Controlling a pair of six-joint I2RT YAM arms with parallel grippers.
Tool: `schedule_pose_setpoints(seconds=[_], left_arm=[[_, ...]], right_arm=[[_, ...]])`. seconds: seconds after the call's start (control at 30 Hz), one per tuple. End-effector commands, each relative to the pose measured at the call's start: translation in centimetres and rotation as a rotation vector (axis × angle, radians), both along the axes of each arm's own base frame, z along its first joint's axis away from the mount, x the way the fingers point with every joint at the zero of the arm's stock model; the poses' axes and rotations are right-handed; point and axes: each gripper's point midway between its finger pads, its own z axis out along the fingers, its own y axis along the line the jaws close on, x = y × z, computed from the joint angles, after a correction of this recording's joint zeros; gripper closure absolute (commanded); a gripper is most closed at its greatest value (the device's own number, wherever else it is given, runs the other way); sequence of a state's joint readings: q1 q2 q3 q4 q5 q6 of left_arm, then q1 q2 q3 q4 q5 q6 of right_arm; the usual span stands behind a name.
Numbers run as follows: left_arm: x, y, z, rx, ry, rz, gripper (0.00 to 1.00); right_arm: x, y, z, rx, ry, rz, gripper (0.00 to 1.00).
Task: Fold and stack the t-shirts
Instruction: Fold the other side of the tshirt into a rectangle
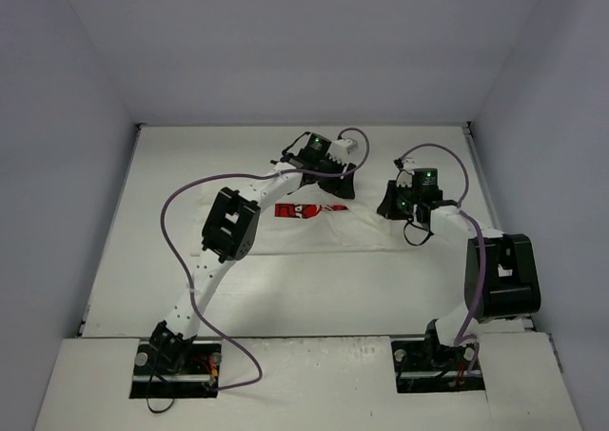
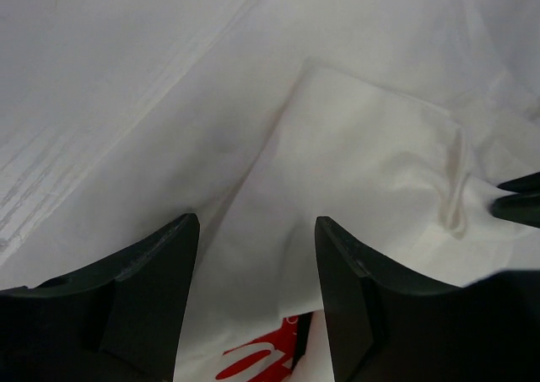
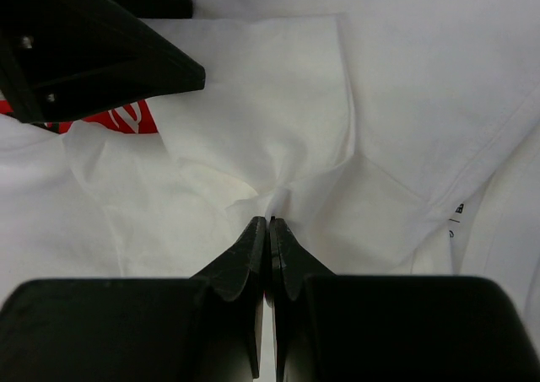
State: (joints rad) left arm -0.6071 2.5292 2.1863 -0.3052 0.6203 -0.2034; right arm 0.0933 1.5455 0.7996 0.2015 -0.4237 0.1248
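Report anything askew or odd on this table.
Nothing is damaged or spilled. The t-shirt lies rumpled, not flat: a folded-over flap seems to cover part of its red print, and the cloth puckers into creases where the right jaws, shut, pinch it.

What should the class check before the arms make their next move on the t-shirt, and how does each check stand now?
1. Grip of the right end effector on the t-shirt: ok, shut on a pinch of cloth.
2. Grip of the left end effector: not ok, open with nothing gripped.
3. The two end effectors apart from each other: ok, close but not touching.
4. The red print in sight: ok, partly showing.
5. Cloth smooth around the pinch: not ok, wrinkled.
6. Number of layers in the pinch: cannot tell.
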Motion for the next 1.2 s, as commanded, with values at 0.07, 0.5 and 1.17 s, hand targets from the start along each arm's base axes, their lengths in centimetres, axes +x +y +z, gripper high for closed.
schedule_pose_setpoints(seconds=[0.07, 0.5, 1.17], left_arm=[[1.5, -0.7, 3.5, -0.033, -0.093, -0.006, 0.48], [0.1, -1.2, 5.7, -0.099, -0.101, -0.055, 0.79], [-0.9, 3.7, 13.8, -0.247, -0.141, 0.128, 0.87]], right_arm=[[1.0, 0.9, 1.3, 0.032, -0.069, 0.017, 1.00], [1.7, 1.1, 1.9, 0.036, -0.093, 0.017, 0.99], [4.7, -0.2, 5.9, 0.026, -0.196, -0.033, 0.99]])
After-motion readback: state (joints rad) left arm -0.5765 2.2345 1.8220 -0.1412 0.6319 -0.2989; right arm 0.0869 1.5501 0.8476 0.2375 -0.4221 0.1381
